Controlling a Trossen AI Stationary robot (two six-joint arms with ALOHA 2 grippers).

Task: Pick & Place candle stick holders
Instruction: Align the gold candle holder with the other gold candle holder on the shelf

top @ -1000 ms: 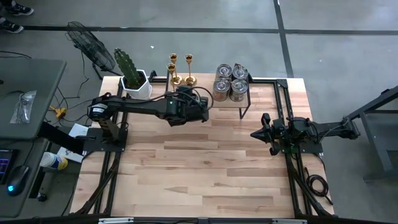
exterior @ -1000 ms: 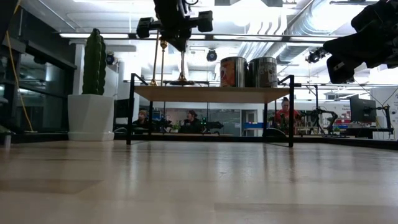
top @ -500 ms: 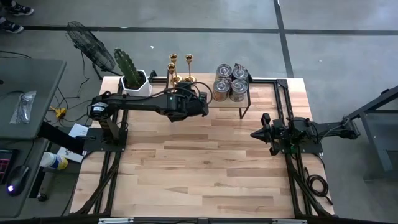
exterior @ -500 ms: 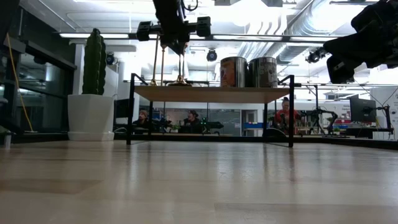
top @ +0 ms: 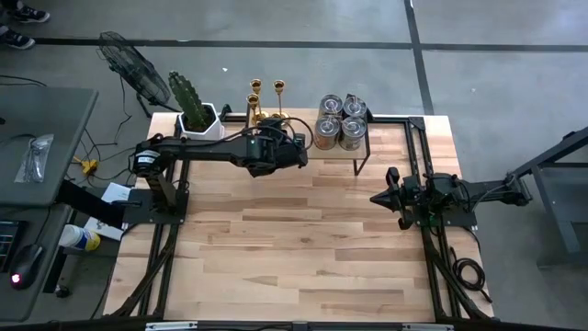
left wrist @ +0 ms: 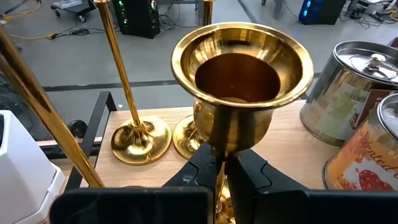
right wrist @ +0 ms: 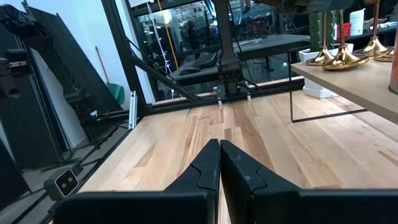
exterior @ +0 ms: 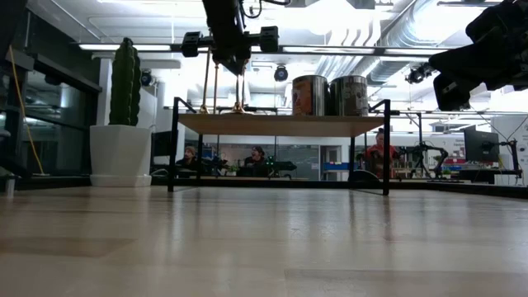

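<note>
1 gold candlestick [left wrist: 241, 81] is clamped by its slim stem between the fingers of the left pincer [left wrist: 225, 177], cup upward, above the left end of the raised shelf [top: 360, 151] at the far edge of the surface [top: 303, 248]. The other gold candlesticks [top: 266, 101] stand on that shelf end just beyond the pincer, and the labelled tin cans are grouped on its right end. The right pincer [top: 380, 197] waits near the right edge of the surface, well apart from the shelf, with its fingers pressed together on nothing.

Step in hand, by judgement: 1 candlestick is being set down on the shelf, and the release is pending. The next move calls for a release that keeps the stem upright and clears the 2 neighbouring stems beside it, then a retreat of the empty pincer.

Compared with 1.0 s ago, the left arm has shifted toward the shelf and the standing candlesticks. The right arm has not moved.
</note>
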